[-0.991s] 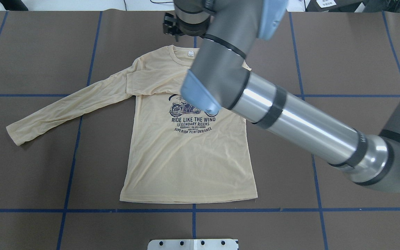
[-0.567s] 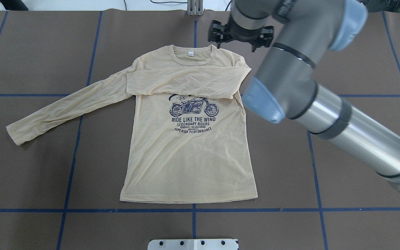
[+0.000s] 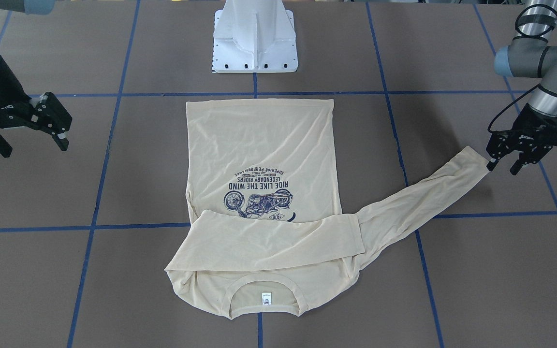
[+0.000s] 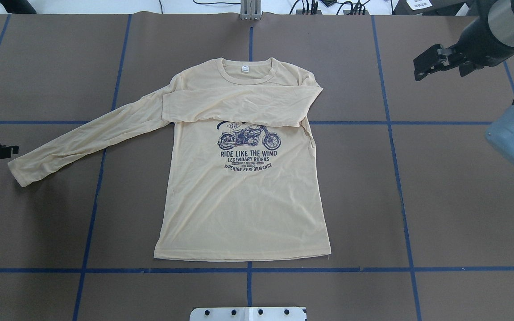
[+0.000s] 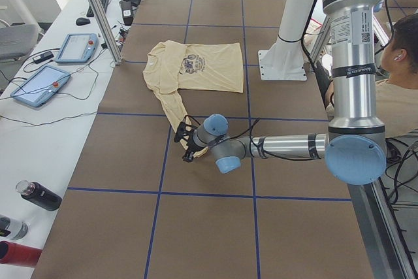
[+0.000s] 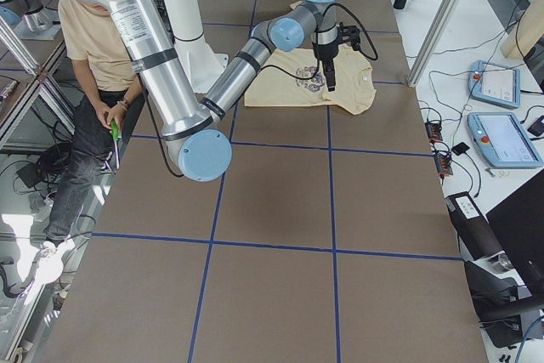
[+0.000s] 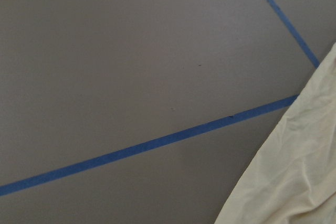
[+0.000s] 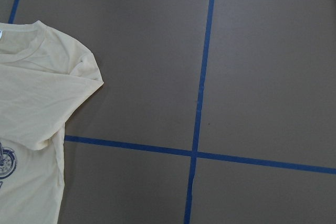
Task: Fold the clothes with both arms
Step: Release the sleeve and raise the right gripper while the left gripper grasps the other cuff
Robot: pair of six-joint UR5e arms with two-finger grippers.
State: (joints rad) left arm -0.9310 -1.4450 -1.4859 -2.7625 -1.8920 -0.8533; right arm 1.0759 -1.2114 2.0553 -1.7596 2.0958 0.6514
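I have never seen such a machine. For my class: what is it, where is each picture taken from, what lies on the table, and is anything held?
It is a robot: two jointed arms on a white base, each ending in a two-finger gripper. One camera looks down from behind the robot, one faces it, two watch from the table's ends, and one sits on each wrist. On the table lies a cream T-shirt, print up; one sleeve is folded across the chest, the other sleeve stretched out. The left gripper is open beside its cuff; the right gripper is open over bare table. Nothing is held.
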